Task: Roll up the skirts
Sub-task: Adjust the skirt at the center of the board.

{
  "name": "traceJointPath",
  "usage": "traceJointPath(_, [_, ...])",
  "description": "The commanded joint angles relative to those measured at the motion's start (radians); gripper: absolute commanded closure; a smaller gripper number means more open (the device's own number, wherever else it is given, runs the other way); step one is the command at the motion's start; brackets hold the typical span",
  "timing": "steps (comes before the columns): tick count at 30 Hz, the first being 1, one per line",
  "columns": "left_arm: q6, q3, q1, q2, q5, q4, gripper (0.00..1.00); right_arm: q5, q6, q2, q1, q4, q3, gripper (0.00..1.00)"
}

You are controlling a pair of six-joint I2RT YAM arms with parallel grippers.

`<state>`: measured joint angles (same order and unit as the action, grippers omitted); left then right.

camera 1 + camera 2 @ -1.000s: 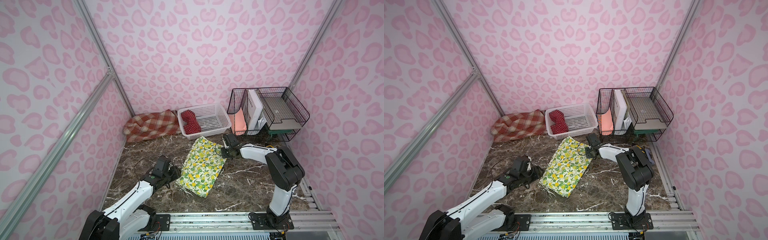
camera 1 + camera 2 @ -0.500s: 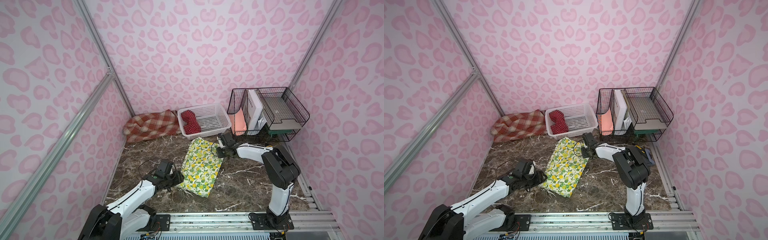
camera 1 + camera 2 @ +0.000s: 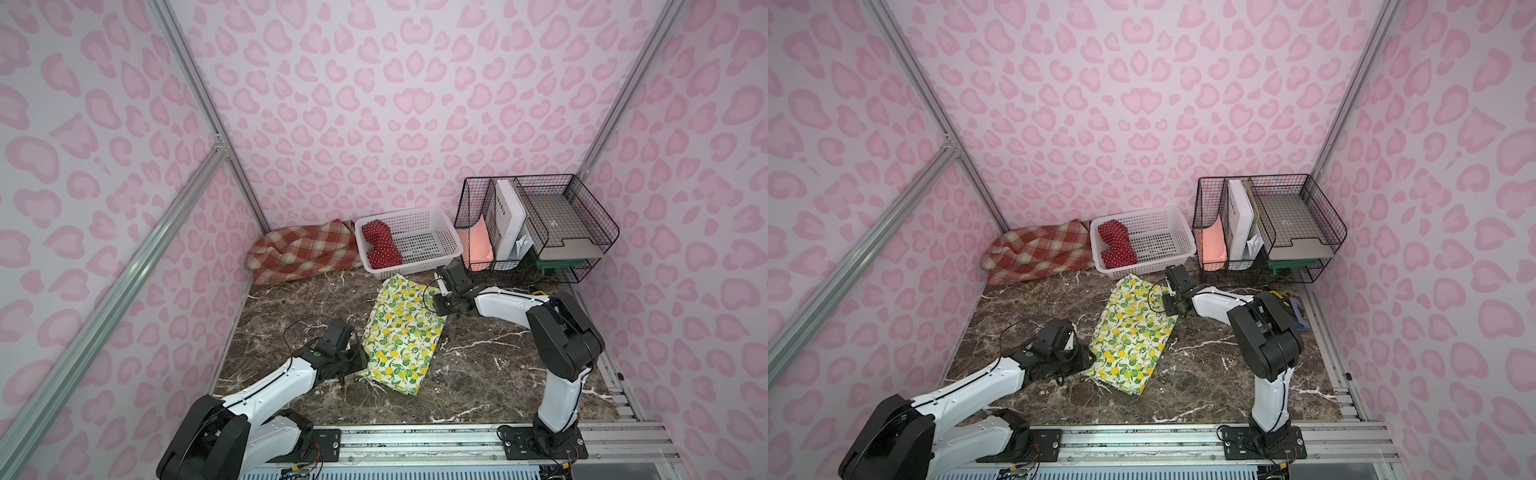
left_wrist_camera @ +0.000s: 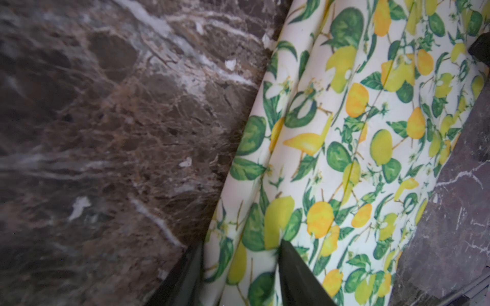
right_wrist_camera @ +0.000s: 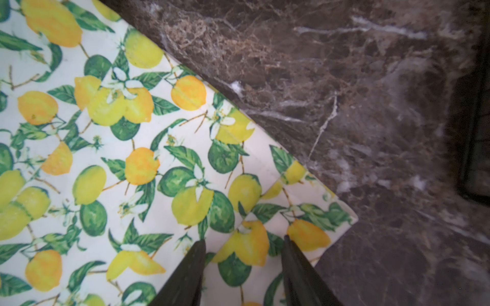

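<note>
The cream lemon skirt (image 3: 401, 332) (image 3: 1133, 328) lies flat on the marble table in both top views. My left gripper (image 3: 360, 362) (image 4: 240, 243) is low at its near-left edge, open, one finger beside the cloth and one on it. My right gripper (image 3: 437, 306) (image 5: 244, 238) hovers open over the far-right corner of the lemon skirt (image 5: 132, 159). The plaid skirt (image 3: 301, 251) lies bunched in the back left corner. The red polka-dot skirt (image 3: 380, 247) sits rolled in the white basket (image 3: 411, 269).
A black wire organiser (image 3: 540, 224) with papers and a tray stands at the back right, close behind my right arm. Pink patterned walls close in on three sides. A metal rail (image 3: 415, 436) runs along the front edge.
My left gripper has lowered at the skirt's near-left edge and its jaws have narrowed. My right gripper has shifted left onto the skirt's far-right corner.
</note>
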<state>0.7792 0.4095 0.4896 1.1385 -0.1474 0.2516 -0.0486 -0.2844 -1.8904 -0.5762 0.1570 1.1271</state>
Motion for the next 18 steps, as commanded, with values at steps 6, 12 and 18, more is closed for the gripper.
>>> traceJointPath(6, [0.039, 0.017, 0.024, -0.108, -0.004, 0.19, 0.7, 0.006, 0.001, -0.005, -0.006, 0.0, 0.01, 0.48])
traceJointPath(12, [0.063, 0.06, 0.041, -0.152, -0.044, 0.197, 0.81, 0.006, -0.006, -0.003, -0.008, -0.004, 0.008, 0.48])
traceJointPath(18, [0.09, 0.046, 0.073, -0.139, -0.073, 0.15, 0.91, 0.006, -0.009, 0.004, -0.012, -0.006, 0.006, 0.48])
